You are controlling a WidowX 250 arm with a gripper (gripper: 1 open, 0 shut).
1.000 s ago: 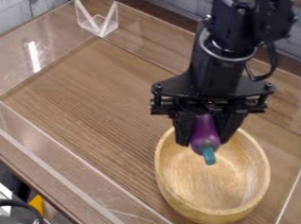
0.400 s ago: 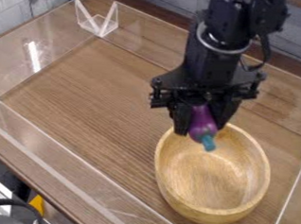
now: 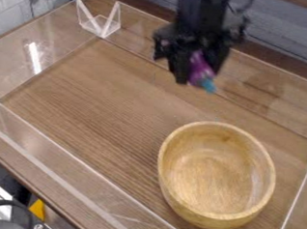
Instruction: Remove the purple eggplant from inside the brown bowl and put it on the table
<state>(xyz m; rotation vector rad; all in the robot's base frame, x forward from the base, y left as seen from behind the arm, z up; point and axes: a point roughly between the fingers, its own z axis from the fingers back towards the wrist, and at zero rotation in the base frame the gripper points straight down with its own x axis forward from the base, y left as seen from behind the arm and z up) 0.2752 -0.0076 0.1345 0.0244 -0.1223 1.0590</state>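
Note:
My gripper (image 3: 197, 70) hangs above the table (image 3: 105, 104) at the upper middle of the camera view, shut on the purple eggplant (image 3: 200, 67). The eggplant hangs between the black fingers with its teal stem cap pointing down and to the right. The brown bowl (image 3: 223, 175) stands at the lower right with nothing inside it, well below and in front of the gripper. The picture of the gripper is slightly blurred.
Low clear acrylic walls (image 3: 44, 43) border the tabletop on the left, the front and the back. A clear folded piece (image 3: 99, 19) stands at the back left corner. Bare wood lies left of the bowl.
The gripper has risen out of the bowl with the eggplant and moved back and left, away from the bowl. The bowl stays in place, now with nothing in it.

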